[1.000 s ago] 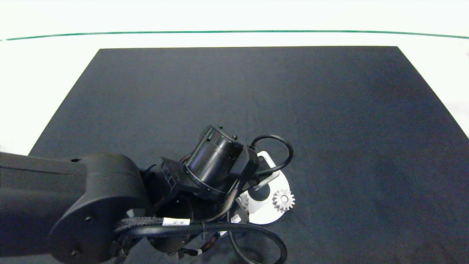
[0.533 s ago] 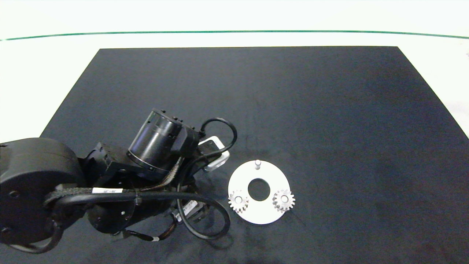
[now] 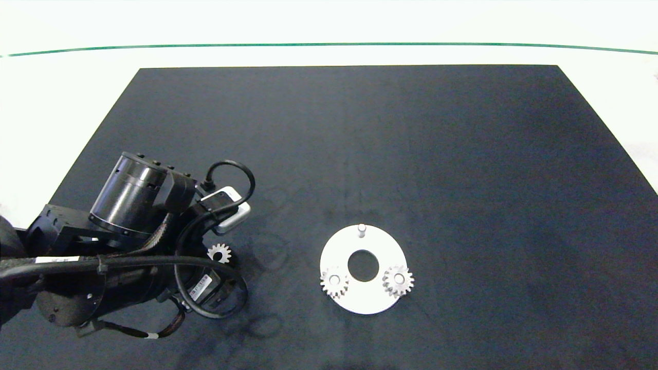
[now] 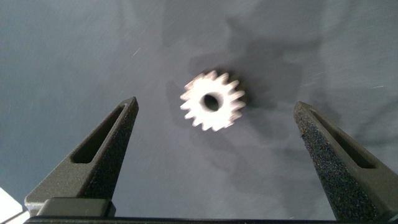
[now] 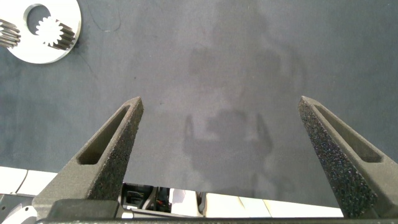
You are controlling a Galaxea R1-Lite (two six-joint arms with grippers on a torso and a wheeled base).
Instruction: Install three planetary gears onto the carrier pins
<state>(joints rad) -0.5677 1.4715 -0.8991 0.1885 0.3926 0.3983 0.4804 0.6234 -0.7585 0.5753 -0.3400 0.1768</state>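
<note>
Black mat [image 3: 360, 154]: two gears [image 3: 334, 281] pinned, one gear [image 3: 219, 253] beneath spread left gripper [image 4: 214, 134]

a lab test bench: black mat [image 3: 360, 144] on a white table [image 3: 61, 103] edged with green line [image 3: 329, 44].

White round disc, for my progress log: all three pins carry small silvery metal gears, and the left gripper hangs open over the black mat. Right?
Not quite. The head view shows two small silvery metal gears seated on the white round disc; the far pin is bare. The third gear lies under the open left gripper.
</note>
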